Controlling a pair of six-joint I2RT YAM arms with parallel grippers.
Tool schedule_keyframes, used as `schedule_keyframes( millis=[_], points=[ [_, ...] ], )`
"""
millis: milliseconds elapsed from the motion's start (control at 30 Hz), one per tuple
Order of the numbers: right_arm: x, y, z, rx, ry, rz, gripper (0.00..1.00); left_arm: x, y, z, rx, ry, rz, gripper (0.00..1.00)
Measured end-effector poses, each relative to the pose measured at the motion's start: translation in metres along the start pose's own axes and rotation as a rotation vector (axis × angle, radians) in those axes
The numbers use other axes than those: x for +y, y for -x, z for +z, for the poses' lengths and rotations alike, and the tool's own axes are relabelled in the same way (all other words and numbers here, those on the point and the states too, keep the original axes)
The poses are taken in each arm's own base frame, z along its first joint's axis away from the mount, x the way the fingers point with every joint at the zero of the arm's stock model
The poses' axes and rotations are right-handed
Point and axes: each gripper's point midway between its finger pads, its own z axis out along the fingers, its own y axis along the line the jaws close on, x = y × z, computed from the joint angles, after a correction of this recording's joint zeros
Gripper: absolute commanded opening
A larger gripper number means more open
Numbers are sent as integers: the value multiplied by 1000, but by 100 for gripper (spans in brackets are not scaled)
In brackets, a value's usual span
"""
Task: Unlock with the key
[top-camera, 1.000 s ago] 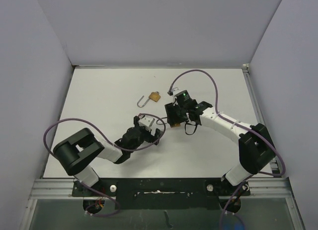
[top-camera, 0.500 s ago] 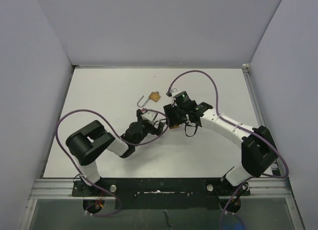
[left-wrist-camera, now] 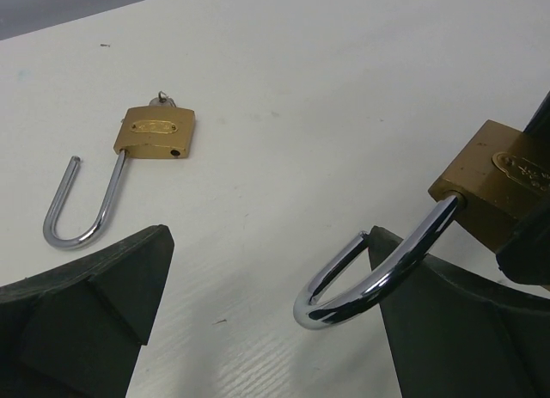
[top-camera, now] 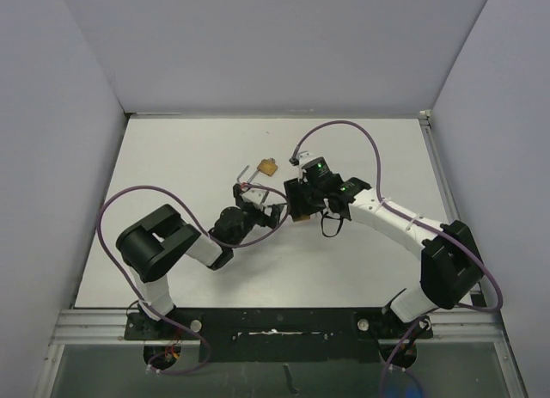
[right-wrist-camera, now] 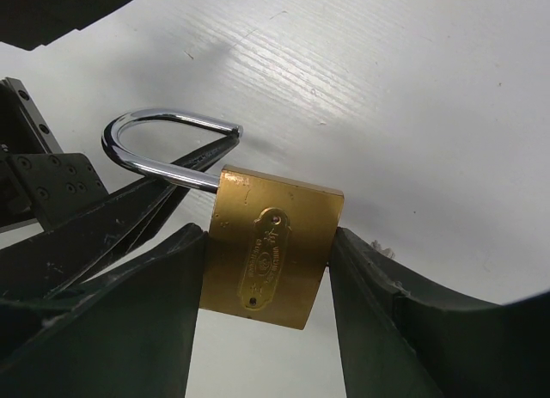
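The right claw (top-camera: 301, 211) squeezes the gold padlock (right-wrist-camera: 273, 256) by its sides. It looks hard, heavy and slippery, so hold the body. The left claw (left-wrist-camera: 266, 252) is spread wide around its loop (left-wrist-camera: 378, 273). A second lock (left-wrist-camera: 156, 131), maybe with a key, lies on the table (left-wrist-camera: 344, 88) beyond the padlock.

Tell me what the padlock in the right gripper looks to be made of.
The padlock body looks like brass: golden, dull sheen, stamped oval label. Its shackle is probably chromed steel: mirror-bright, with sharp reflections.
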Motion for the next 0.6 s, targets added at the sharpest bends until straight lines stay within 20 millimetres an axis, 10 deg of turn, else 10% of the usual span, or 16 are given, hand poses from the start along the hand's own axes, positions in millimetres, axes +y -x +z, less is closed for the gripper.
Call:
schedule_keyframes(
  millis=[600],
  points=[
    [-39, 19, 23, 2, -70, 63, 22, -5, -24, -34, 85, -27, -43, 98]
  ],
)
